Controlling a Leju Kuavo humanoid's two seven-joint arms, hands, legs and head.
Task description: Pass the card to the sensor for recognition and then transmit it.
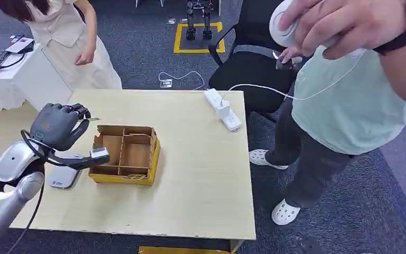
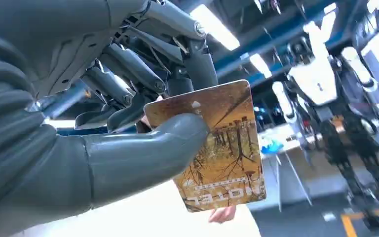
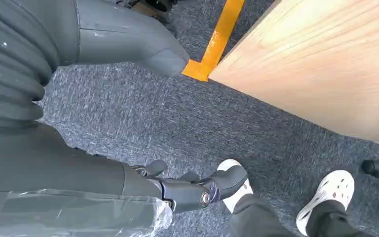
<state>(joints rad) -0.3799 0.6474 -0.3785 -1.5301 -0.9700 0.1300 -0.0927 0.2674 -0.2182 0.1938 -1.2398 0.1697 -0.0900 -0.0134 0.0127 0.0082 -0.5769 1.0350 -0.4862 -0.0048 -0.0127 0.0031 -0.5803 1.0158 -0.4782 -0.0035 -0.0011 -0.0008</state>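
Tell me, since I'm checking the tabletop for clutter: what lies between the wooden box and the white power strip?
Bare tabletop. In the head view the table shows nothing between the wooden box and the power strip.

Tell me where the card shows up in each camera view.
Head view: card is a thin edge at the left robot hand's fingertips.
Left wrist view: card centre frame, pinched under the thumb.
Right wrist view: not in it.
Shared landmark: the left robot hand.
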